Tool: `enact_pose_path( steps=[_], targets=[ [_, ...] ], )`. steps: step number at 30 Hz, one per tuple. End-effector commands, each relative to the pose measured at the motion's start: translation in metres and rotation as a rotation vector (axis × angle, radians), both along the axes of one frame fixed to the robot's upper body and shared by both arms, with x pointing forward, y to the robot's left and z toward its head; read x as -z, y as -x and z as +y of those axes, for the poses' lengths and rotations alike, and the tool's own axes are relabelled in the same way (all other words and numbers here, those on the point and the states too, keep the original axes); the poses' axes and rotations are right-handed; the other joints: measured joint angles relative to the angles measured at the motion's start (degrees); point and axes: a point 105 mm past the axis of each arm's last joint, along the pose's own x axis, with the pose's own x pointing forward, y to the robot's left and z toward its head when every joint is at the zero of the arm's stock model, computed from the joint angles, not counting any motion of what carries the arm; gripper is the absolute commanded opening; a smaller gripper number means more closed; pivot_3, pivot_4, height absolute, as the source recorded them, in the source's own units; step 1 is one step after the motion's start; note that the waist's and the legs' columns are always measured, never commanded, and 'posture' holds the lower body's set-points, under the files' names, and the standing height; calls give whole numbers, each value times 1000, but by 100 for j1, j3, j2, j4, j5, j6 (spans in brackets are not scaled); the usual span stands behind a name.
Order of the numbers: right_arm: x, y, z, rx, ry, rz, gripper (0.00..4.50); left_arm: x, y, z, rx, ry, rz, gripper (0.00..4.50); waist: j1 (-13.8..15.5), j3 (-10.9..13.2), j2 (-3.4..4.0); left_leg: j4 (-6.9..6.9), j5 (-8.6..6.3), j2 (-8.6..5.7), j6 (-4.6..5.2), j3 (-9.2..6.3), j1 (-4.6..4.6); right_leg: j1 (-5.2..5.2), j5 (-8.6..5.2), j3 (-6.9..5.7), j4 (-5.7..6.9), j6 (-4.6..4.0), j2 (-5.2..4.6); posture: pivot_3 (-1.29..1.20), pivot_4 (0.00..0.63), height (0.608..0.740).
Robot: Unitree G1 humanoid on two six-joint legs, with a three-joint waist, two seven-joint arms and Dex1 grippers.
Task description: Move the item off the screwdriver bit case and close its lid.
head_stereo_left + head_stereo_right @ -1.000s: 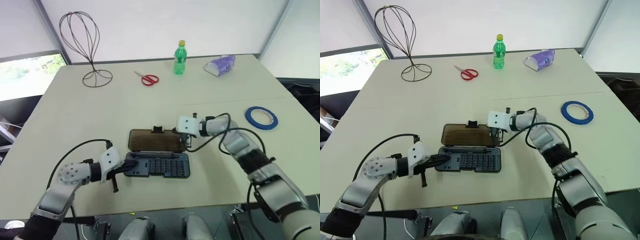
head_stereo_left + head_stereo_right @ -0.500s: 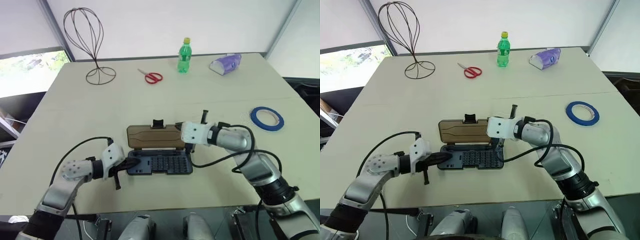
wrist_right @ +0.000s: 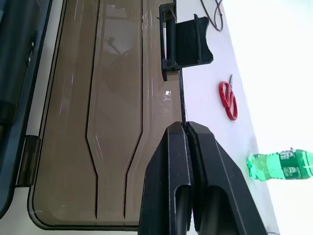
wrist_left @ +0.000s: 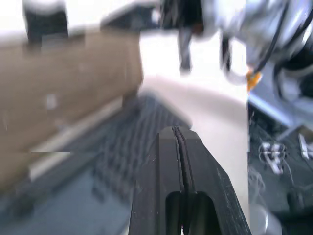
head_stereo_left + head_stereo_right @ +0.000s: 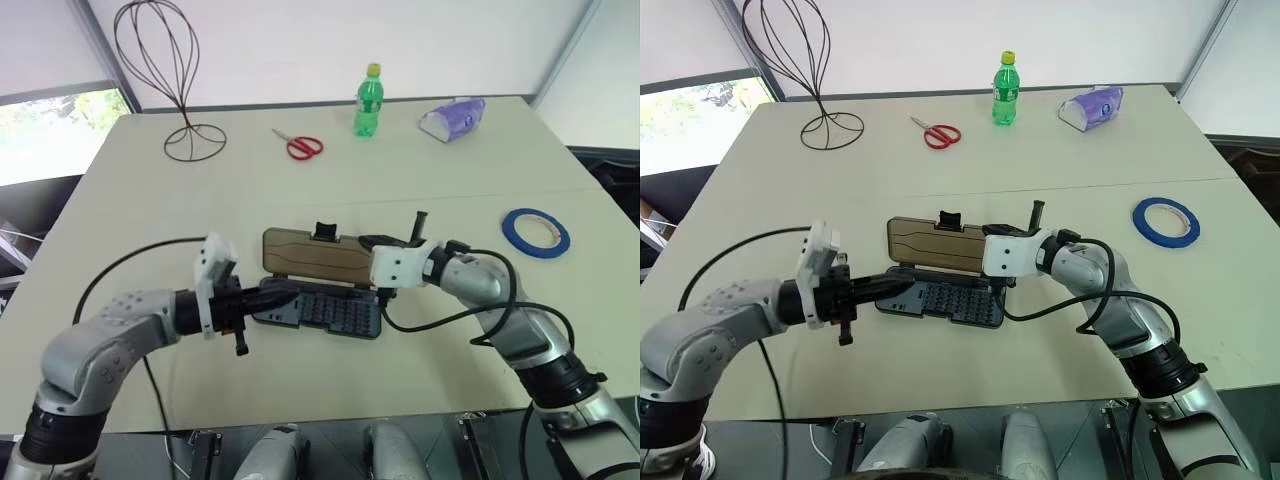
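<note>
Right at the right gripper's shut jaws — lid's edge.

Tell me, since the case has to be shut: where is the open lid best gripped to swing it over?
Likely the lid's far long edge beside the black latch tab, coming from the far side. It lies opened away from the grey base, hinged along the near edge, so the far edge swings furthest.

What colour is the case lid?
Smoky translucent brown lid, clearest in the right wrist view.
</note>
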Motion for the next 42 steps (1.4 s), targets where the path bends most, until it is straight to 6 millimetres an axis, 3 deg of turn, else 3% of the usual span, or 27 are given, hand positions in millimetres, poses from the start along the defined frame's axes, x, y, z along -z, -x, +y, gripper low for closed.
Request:
enact_pose_path(
  steps=[1, 4, 10, 13, 15, 18, 22, 25, 32, 34, 39, 42],
  targets=[
    [-20, 0, 4, -30, -13, -93, 8, -29, -52, 30, -291, 88, -105, 0, 9, 2, -3, 3, 1, 0, -1, -1, 0, 0, 0, -2, 1, 0, 0, 0, 150, 740],
    [-21, -1, 5, -43, -6, -108, 8, -31, -93, 59, -520, 67, -155, 0, 4, 3, -6, 7, 5, -1, -7, 0, -1, 2, 0, -11, -1, 0, 4, 0, 150, 740],
    [-24, -1, 8, -54, -5, -124, 8, -8, -135, 80, -675, -83, -206, 0, -29, 4, -7, -7, 5, -4, -8, 5, -8, -16, 1, -16, -2, 2, 0, 0, 150, 740],
    [-24, -1, 9, -55, -8, -125, 8, 22, -140, 57, -527, -160, -187, 0, -20, 4, -8, 8, 5, -5, -7, 1, -28, -23, 1, -23, -1, 2, -1, 0, 150, 740],
    [-23, -1, 11, -62, -6, -125, 8, 44, -132, 38, -358, -173, -131, 0, -14, 4, -8, 14, 5, -8, -7, 1, -33, -26, 2, -25, 0, 2, -2, 0, 150, 740],
    [-22, -2, 13, -67, -1, -124, 8, 48, -139, 35, -328, -92, -52, 0, -44, 5, -12, 18, 5, -8, -7, -1, -47, -38, 2, -28, 3, 2, -1, 0, 150, 740],
    [-22, 0, 18, -83, -11, -111, 8, 58, -132, 26, -202, -80, 18, 0, -156, 6, -14, 18, 5, -7, -7, -2, -64, -64, 2, -28, 19, 3, -2, 0, 150, 740],
    [-22, 3, 20, -96, -35, -80, 933, 57, -137, 29, -221, -82, 10, 0, -180, 6, -14, 15, 5, -7, -7, -2, -64, -66, 2, -28, 19, 3, -3, 0, 150, 740],
    [-30, 6, 14, -64, -39, -91, 4461, 52, -135, 30, -176, -70, 0, 0, -156, 6, -14, 18, 5, -8, -7, -2, -65, -67, 2, -28, 21, 3, -3, 0, 150, 740],
    [-44, 11, 8, -48, -177, -33, 4461, 46, -131, 29, -146, -47, -2, 0, -151, 6, -15, 19, 5, -10, -7, -3, -66, -67, 2, -28, 21, 3, -4, 0, 150, 740],
    [-88, 36, -26, -33, -724, 435, 4461, 23, -110, 24, 2, 13, 13, 0, -152, 7, -16, 25, 5, -8, -6, -12, -78, -66, 3, -26, 20, 2, -8, 0, 150, 740],
    [-124, 57, -49, -121, -928, 643, 4461, 19, -79, 16, 175, -36, 38, 0, -153, 9, -12, 25, 5, -8, -6, -16, -73, -56, 3, -21, 14, 1, -12, 0, 150, 740]
  ],
)
